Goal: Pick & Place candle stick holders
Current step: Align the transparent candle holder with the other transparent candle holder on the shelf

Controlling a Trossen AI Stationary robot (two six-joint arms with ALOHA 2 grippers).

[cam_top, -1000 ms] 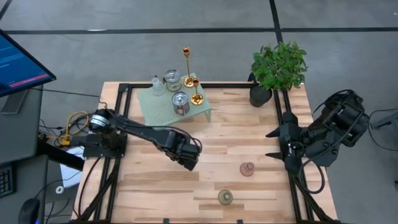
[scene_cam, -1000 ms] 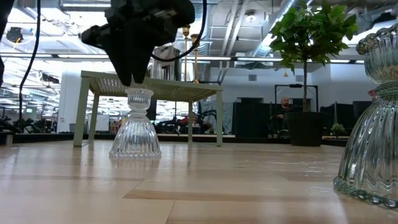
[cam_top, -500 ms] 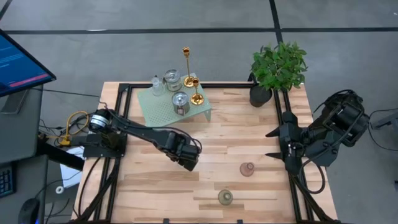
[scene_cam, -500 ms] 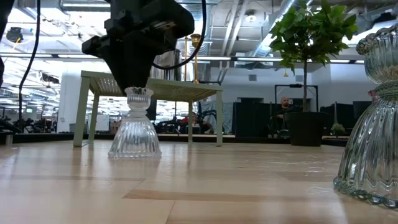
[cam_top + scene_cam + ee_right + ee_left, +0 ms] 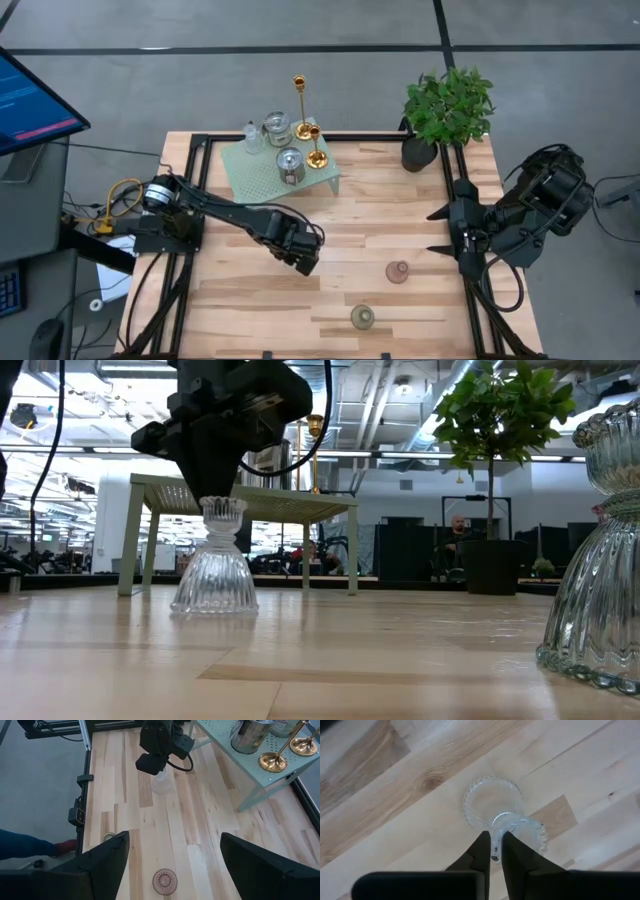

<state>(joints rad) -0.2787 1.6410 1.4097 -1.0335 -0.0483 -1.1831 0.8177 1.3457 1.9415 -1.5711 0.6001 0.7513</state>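
Clear glass holder [image 5: 213, 565] standing upright on the wooden table [image 5: 400, 210], long axis vertical, flared ribbed base down and scalloped cup up. It lies directly below the left gripper [image 5: 218, 488], whose fingers [image 5: 481, 851] are drawn narrow and pinch the rim of the cup; in the left wrist view the rim sits between the two dark fingers, with the round base visible beyond them. Behind the left gripper stands the mint-green rack [image 5: 281, 171], which carries the tall gold candlestick [image 5: 299, 103], the short gold candlestick [image 5: 315, 146], a silvery cup [image 5: 290, 166] and further glass holders [image 5: 265, 131]. Well apart from the left gripper, toward the right arm, a pink glass holder [image 5: 398, 271] and a greenish glass holder [image 5: 362, 317] stand on open tabletop. A potted plant [image 5: 446, 110] occupies the far right corner. The right gripper [image 5: 440, 232] waits at the table's right edge, fingers spread wide and holding nothing.
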